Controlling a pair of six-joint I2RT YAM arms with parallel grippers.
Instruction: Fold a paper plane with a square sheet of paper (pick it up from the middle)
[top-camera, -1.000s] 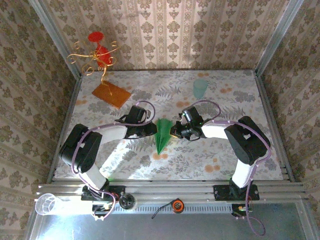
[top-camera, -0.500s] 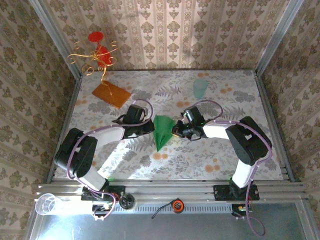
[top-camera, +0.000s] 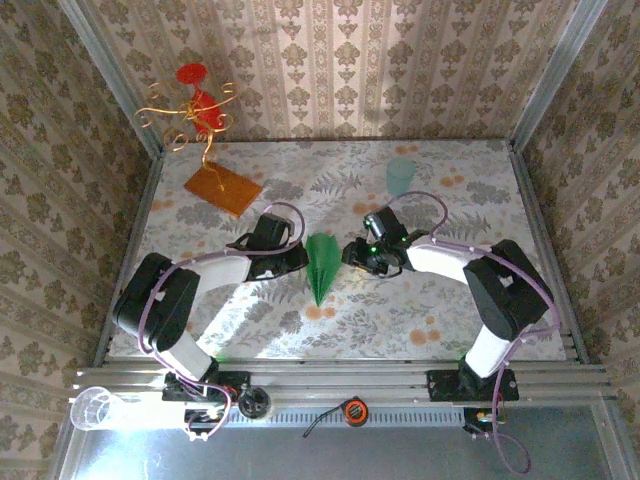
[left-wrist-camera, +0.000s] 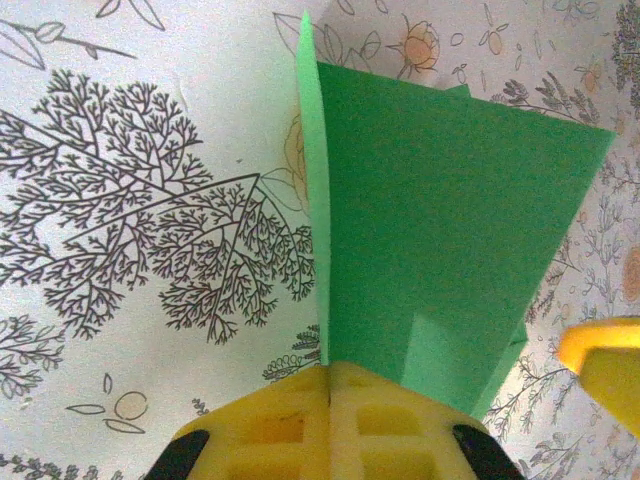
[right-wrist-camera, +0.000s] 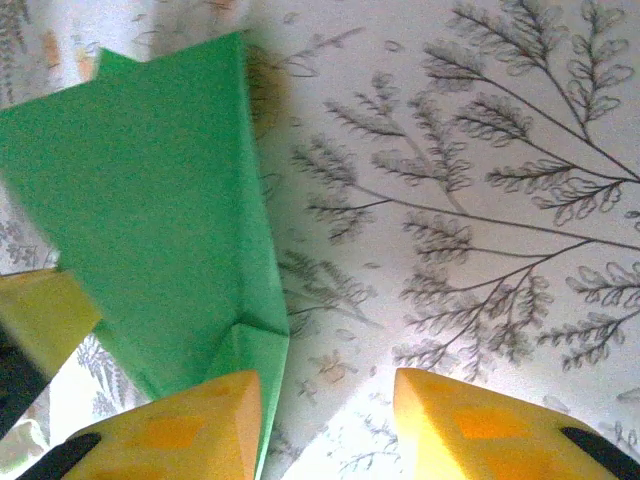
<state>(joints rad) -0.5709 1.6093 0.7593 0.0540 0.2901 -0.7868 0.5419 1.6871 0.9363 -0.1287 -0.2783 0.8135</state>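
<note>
Plane (top-camera: 320, 262) mid-table, pinched by your left gripper (top-camera: 302, 259).
The left wrist view shows its fingers (left-wrist-camera: 285, 425) clamped on the paper. The right wrist view shows your right gripper (right-wrist-camera: 325, 415) spread, one finger (right-wrist-camera: 180, 430) perhaps touching the plane. The table (top-camera: 420, 310) is flower-printed, the walls (top-camera: 400, 70) papered.

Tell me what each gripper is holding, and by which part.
The left gripper is shut on the paper plane, pinching a raised fold at its left edge. The right gripper is open, holding nothing.
</note>
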